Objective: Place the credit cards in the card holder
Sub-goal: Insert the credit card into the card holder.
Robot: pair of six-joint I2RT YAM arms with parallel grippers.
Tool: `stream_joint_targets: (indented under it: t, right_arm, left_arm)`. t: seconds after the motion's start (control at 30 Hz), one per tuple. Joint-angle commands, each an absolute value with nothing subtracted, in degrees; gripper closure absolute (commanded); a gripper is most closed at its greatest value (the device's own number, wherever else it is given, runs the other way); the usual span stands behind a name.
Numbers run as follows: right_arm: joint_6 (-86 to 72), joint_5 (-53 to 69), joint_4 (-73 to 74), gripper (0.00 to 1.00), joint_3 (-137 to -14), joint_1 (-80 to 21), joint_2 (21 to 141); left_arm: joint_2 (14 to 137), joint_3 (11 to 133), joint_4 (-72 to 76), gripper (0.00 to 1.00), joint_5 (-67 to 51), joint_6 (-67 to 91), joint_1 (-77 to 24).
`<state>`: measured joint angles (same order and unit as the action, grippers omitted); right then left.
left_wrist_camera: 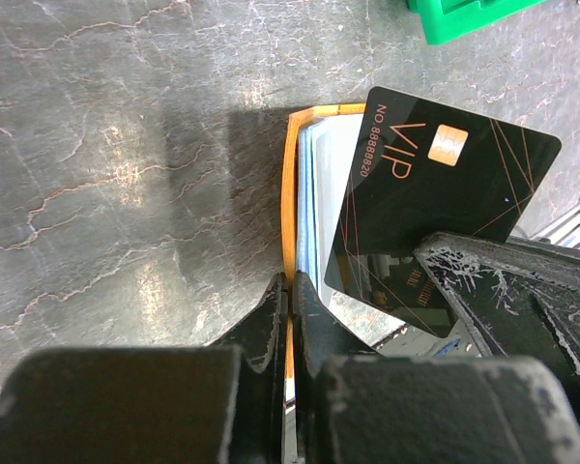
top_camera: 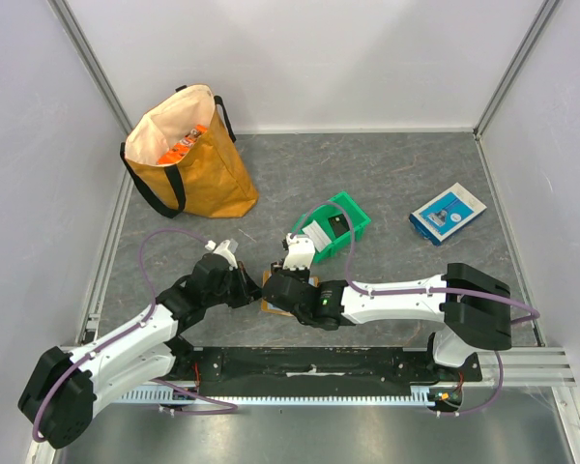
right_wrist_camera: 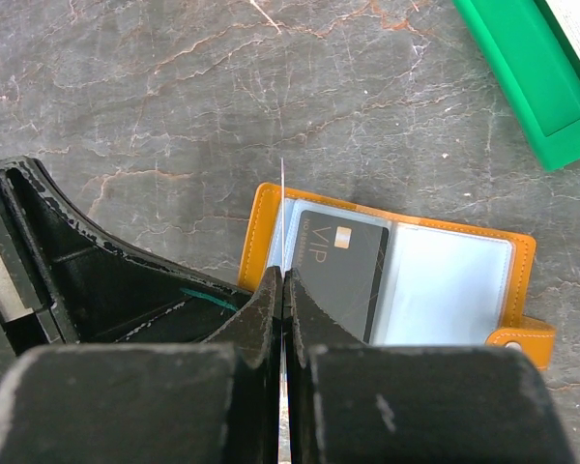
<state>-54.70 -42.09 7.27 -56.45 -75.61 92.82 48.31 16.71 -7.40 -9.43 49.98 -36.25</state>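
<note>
Left pincer (left_wrist_camera: 291,295): fully closed, nipping the orange border of the card holder (left_wrist_camera: 289,193) at its near edge.

Right pincer (right_wrist_camera: 283,290): fully closed on a black credit card (left_wrist_camera: 435,184). The card is lettered "VIP" and carries a gold chip. In the right wrist view it appears edge-on as a thin pale line rising from between the fingertips. In the left wrist view it stands tilted over the open holder, with its lower edge down at the clear sleeves.

Card holder: lies open and flat on the grey marbled surface (left_wrist_camera: 126,145), between the two pincers, near the front centre of the work area. Its clear plastic sleeves face up and its snap tab (right_wrist_camera: 520,335) is partway down the right edge in the right wrist view. A black "VIP" face shows in the left sleeve. That is a second card seated there, not a reflection of the held one.

Other items: a green bin (top_camera: 343,208) stands just beyond the holder. A blue-and-white box (top_camera: 448,213) lies well apart to the right. An orange-yellow tote bag (top_camera: 203,174) stands at the far left with its mouth open.
</note>
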Motion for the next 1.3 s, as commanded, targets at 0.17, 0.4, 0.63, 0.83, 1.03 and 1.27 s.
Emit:
stream_joint_targets:
  t: [0.17,0.4,0.63,0.83,1.03,1.27]
  right_arm:
    - [-54.8,-43.6,3.7,1.00,-58.6,-75.9,90.7]
    - [-54.8,-43.5,4.0,1.00,-59.0,-75.9,92.4]
    - [-55.3,-44.1,5.5,1.00,-59.2,-75.9,94.5]
    - [-55.5,-44.5,6.5,1.00,-59.4,-75.9,95.5]
    - [-55.4,-47.4,11.3,1.00,-60.8,-76.0,94.8]
    - [-55.8,-50.6,18.7,1.00,-61.3,-76.0,93.3]
  left_arm:
    - [47.5,16.9,-6.5,0.98,-9.8,51.5,-36.6]
    - [47.7,17.2,-6.3,0.98,-9.9,51.4,-36.6]
    - [47.4,17.3,-6.4,0.98,-10.1,51.5,-36.6]
    - [47.0,17.2,-6.4,0.98,-10.2,51.6,-36.5]
    - [47.5,17.1,-6.5,0.98,-9.6,51.2,-36.5]
    - [48.0,17.7,-7.4,0.98,-8.5,50.3,-36.5]
